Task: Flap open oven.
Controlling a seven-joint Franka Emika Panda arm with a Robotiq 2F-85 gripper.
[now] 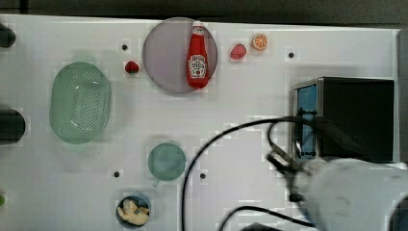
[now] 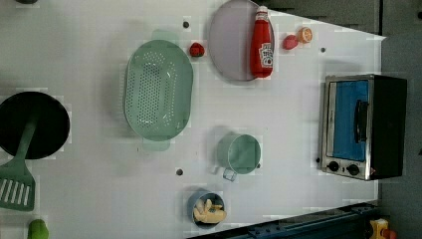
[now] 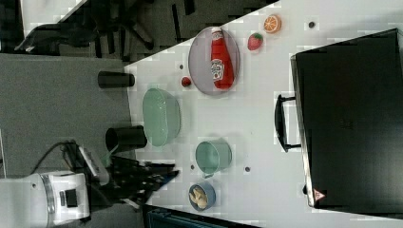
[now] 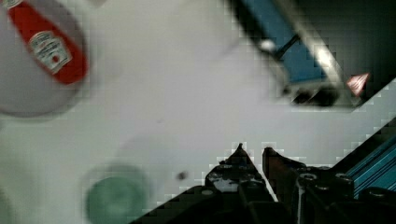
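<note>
I work at a lab bench set up as a mock kitchen: a bare white tabletop with small dark holes, ringed by grey floor. Spread on it are play kitchen things, a toaster oven, a green colander, a ketchup bottle on a grey plate, toy fruit and a spatula. Loose black cables trail from my arm.

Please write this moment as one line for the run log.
task: flap open oven | oven: door closed, handle untouched | gripper: nearly shut, holding nothing, above table, away from oven | step: not yet started
</note>
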